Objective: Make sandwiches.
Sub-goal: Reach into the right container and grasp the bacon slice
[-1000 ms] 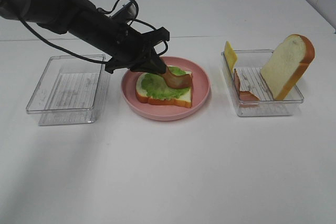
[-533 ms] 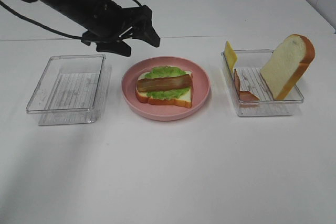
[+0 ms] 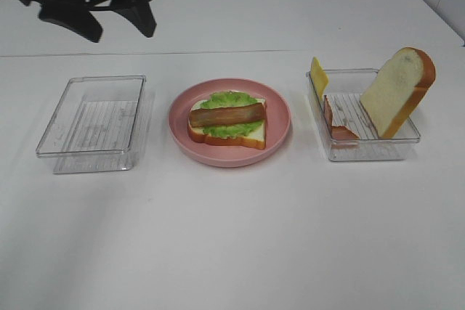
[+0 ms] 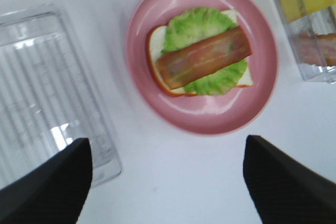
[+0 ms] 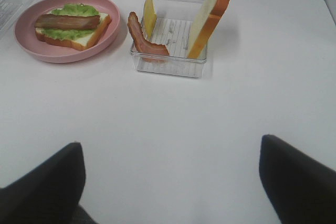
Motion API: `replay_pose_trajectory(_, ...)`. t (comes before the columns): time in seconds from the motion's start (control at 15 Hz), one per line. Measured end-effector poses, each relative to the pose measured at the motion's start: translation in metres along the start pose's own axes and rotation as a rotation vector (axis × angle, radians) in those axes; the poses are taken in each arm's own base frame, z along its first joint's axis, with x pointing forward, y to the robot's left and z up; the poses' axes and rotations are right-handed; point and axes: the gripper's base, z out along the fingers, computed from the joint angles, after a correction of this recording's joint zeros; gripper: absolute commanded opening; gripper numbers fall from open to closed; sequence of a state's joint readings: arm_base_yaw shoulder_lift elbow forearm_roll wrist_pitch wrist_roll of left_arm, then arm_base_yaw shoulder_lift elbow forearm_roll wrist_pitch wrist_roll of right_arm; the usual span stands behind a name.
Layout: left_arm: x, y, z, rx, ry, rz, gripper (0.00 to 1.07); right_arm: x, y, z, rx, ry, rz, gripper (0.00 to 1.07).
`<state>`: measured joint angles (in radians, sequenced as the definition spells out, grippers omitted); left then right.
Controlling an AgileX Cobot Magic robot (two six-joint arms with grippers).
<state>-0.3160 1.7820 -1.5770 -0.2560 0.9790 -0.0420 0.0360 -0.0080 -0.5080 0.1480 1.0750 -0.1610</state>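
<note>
Resting on pink plate [image 3: 282, 130]: open-faced sandwich [image 3: 227, 123] (bread [image 3: 248, 134], lettuce [image 3: 229, 98], bacon strip [image 3: 227, 115] laid on top). Left gripper [image 3: 120, 31] positioned high behind clear tray [image 3: 93, 125], jaws spread, empty. Right gripper [image 5: 170, 145] likewise spread, empty.

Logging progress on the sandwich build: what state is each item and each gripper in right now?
Bottom bread slice, flat on the pink plate.
Lettuce, spread on that slice.
Top bacon strip, laid across the lettuce.
Left tray, nothing in it.
Right tray, holding three pieces.
Cheese slice, on edge in it.
Spare bacon strip, propped against its wall.
Spare bread slice, leaning on edge.
Left gripper, open, holding nothing.
Right gripper, open, holding nothing.
</note>
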Motion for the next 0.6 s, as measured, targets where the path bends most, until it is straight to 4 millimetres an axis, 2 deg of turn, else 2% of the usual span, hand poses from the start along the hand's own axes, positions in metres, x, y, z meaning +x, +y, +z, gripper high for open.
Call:
replay_pose_trajectory(0.13,0.016,0.005,-0.032,-0.098,0.038,0.001,0.76,0.000,0.000,0.000,0.000,0.000,0.000,0.85)
replay_pose_trajectory(0.33,0.050,0.011,-0.076,-0.200,0.040,0.016,0.76,0.000,0.000,0.000,0.000,0.000,0.000,0.85)
replay_pose_trajectory(0.47,0.081,0.014,-0.102,-0.227,0.014,0.033,0.76,0.000,0.000,0.000,0.000,0.000,0.000,0.85)
replay_pose_trajectory(0.6,0.114,0.017,-0.118,-0.233,0.005,0.037,0.76,0.000,0.000,0.000,0.000,0.000,0.000,0.85)
